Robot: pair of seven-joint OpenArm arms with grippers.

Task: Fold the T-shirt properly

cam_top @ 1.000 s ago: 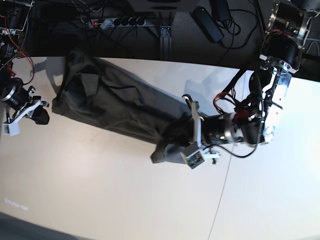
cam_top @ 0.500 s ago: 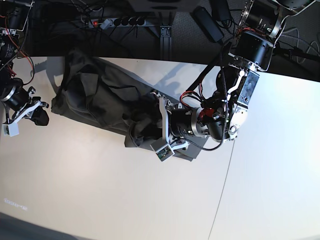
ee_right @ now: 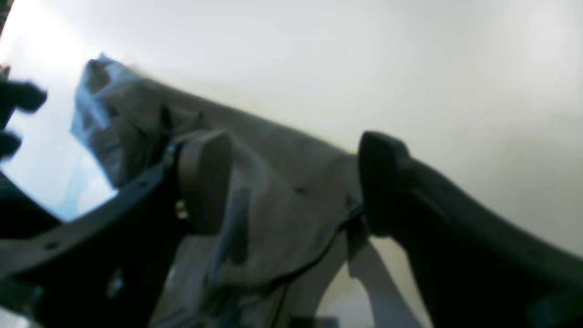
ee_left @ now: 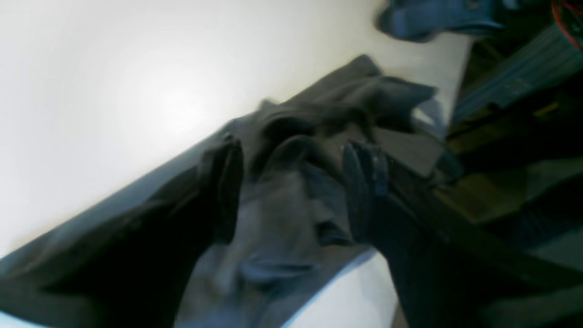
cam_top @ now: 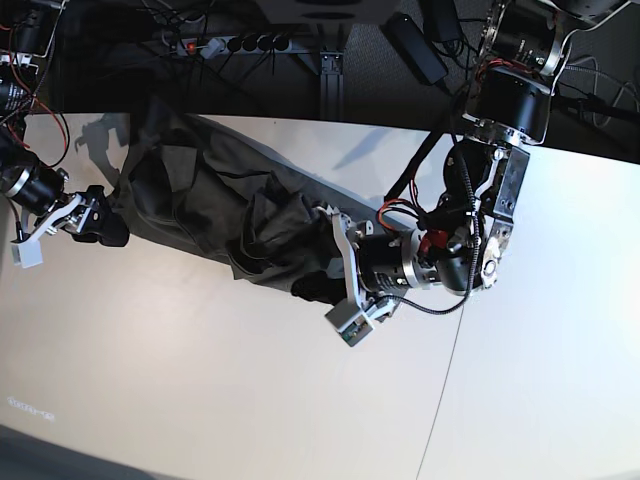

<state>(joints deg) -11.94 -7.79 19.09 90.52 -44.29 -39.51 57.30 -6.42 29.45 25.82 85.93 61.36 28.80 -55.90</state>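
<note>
The dark olive-grey T-shirt [cam_top: 195, 195] lies bunched in a long diagonal heap across the back left of the white table [cam_top: 200, 380]. In the base view my left gripper [cam_top: 318, 268] sits at the heap's lower right end. In the left wrist view it [ee_left: 296, 191] is open, and crumpled T-shirt [ee_left: 282, 218] lies loose between the spread fingers [ee_left: 364, 191]. My right gripper [cam_top: 108, 228] is at the heap's left edge. In the right wrist view it [ee_right: 291, 182] is open wide, straddling a hem of the T-shirt [ee_right: 273, 196].
The table's back edge runs just behind the shirt. Beyond it lie a power strip [cam_top: 235, 43], a black adaptor [cam_top: 415, 45] and cables. A thin seam [cam_top: 445, 380] crosses the tabletop on the right.
My left gripper carried the shirt's right end leftward, doubling it over, then opened. My right gripper moved right to the shirt's left edge and opened.
</note>
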